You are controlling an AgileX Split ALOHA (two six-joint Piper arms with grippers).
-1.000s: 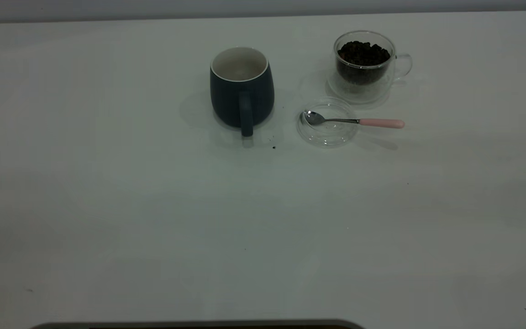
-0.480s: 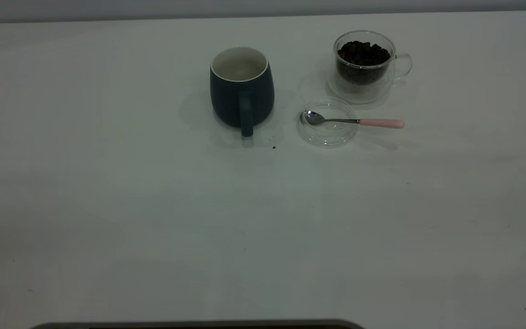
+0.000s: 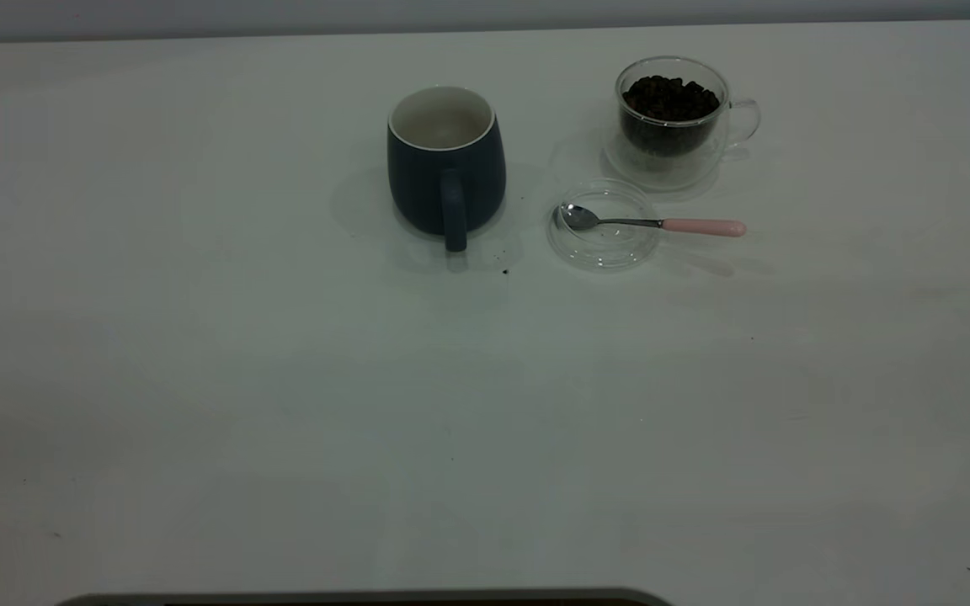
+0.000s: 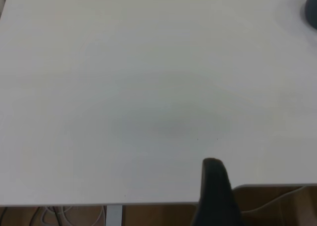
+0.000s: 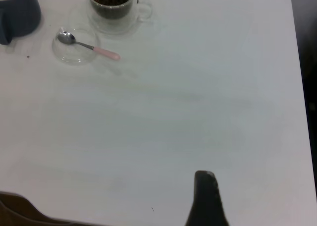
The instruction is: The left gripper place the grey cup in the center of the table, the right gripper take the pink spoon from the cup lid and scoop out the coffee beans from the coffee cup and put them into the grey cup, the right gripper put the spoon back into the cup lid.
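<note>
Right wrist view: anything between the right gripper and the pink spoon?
No. In the right wrist view only bare table separates the right gripper from the pink spoon on the cup lid.

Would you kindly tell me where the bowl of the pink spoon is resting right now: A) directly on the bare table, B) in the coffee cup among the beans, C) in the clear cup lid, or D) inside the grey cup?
C: the pink spoon lies with its metal bowl inside the cup lid, its handle sticking out past the rim.

pink spoon (image 3: 652,223) on cup lid (image 3: 604,246)
</note>
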